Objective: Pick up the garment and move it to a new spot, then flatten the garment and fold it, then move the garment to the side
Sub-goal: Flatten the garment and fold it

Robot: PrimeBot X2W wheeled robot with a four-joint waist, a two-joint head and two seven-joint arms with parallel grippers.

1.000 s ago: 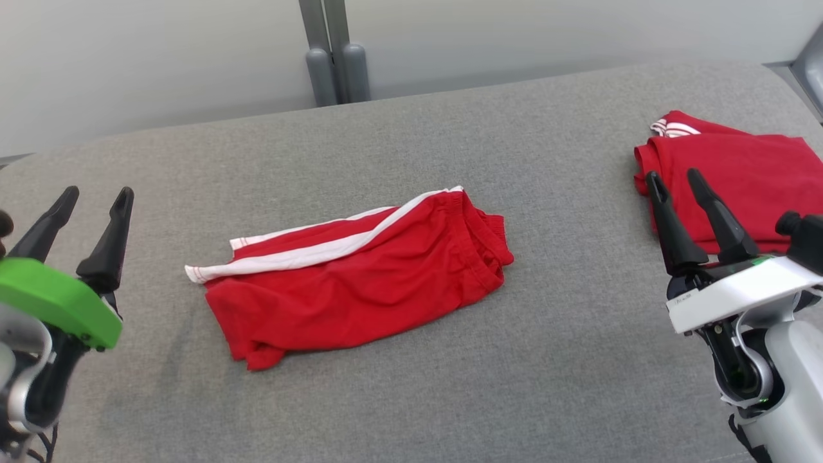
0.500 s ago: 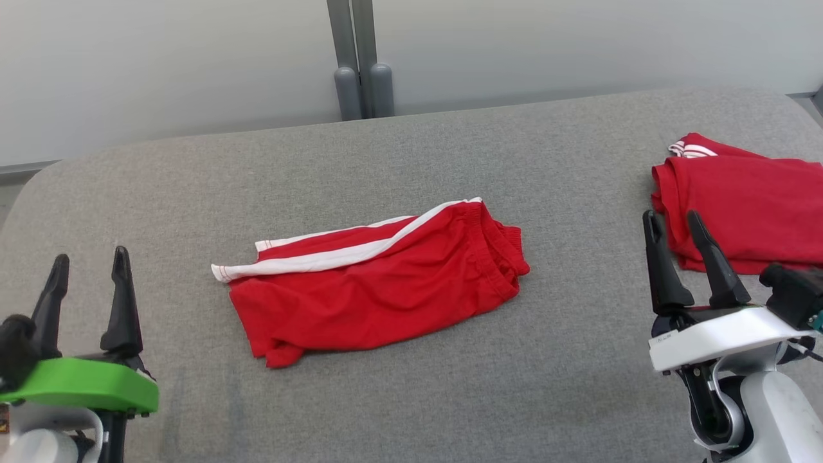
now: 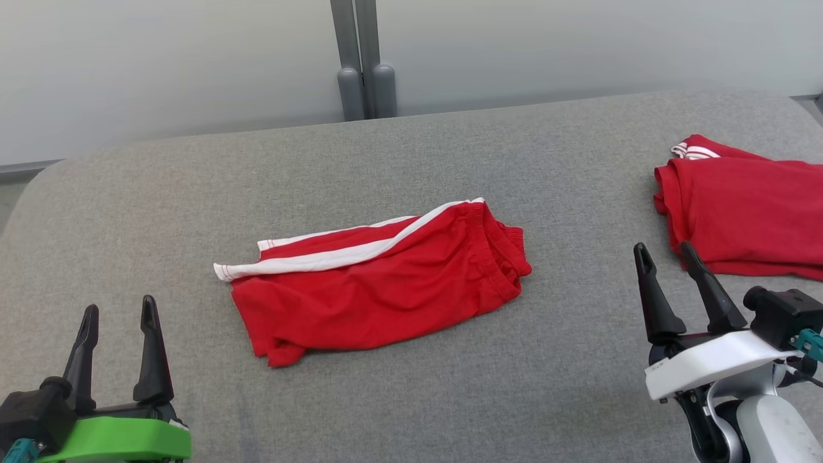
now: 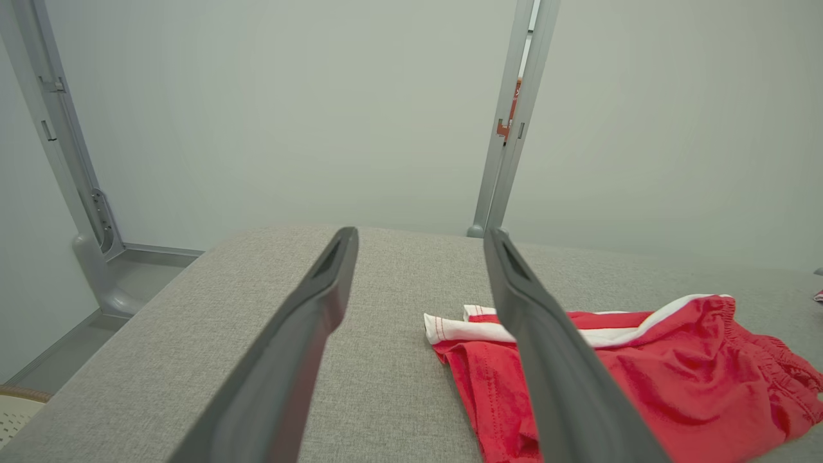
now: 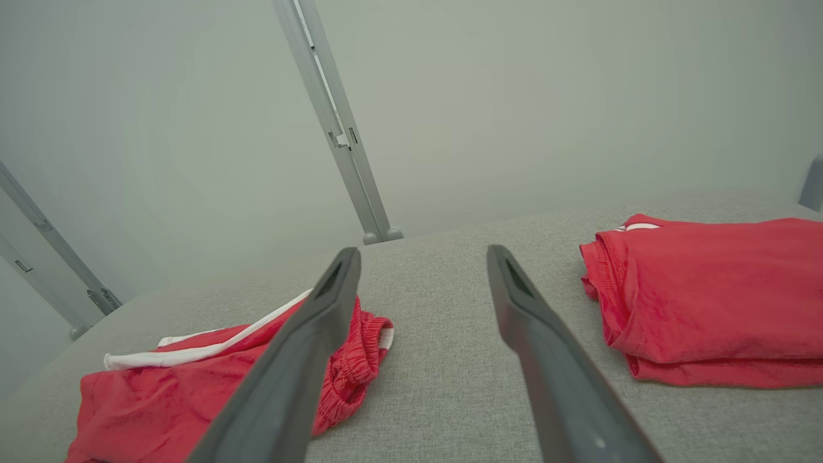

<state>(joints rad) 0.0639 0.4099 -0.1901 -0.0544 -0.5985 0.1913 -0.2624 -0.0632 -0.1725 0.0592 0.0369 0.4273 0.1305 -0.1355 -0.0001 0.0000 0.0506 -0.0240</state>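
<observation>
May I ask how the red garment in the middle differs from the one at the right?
The middle shorts lie rumpled; the right-hand garment lies in a neat, flat fold. The middle shorts show a long white stripe; the right-hand garment shows white only at its far corner. Both are red and rest on the grey surface.

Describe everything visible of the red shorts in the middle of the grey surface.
The red shorts with a white side stripe, seemingly soft jersey, lie wrinkled and roughly flat, leg hems toward the robot's left, gathered waistband toward its right, stripe along the far edge. Only the grey fabric surface touches them.
</observation>
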